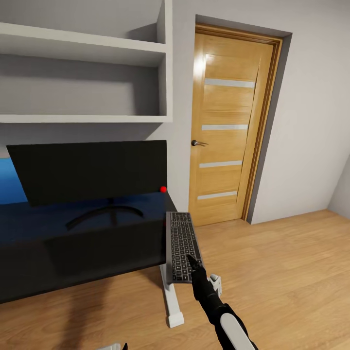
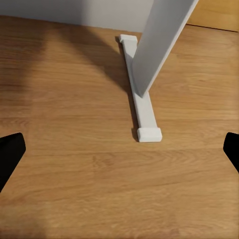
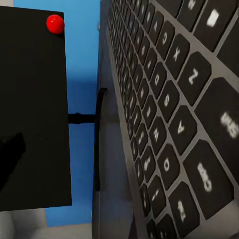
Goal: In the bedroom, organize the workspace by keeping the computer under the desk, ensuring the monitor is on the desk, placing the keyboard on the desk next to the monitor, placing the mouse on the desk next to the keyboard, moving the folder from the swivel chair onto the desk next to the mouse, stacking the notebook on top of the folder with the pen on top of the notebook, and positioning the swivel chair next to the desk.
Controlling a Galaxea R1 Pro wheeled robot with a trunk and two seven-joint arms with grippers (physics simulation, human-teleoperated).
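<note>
The monitor stands on the glossy black desk, its screen dark, with a red dot at its lower right corner. My right gripper is open at the near end of the black keyboard, which lies over the desk's right end, lengthwise away from me. In the right wrist view the keyboard runs close alongside the monitor. My left gripper is open and empty, low over the wood floor near the desk's white foot.
A wooden door stands shut in the wall right of the desk. White wall shelves hang above the monitor. The desk's white leg reaches the floor below the keyboard. Something blue shows behind the monitor. Open wood floor lies to the right.
</note>
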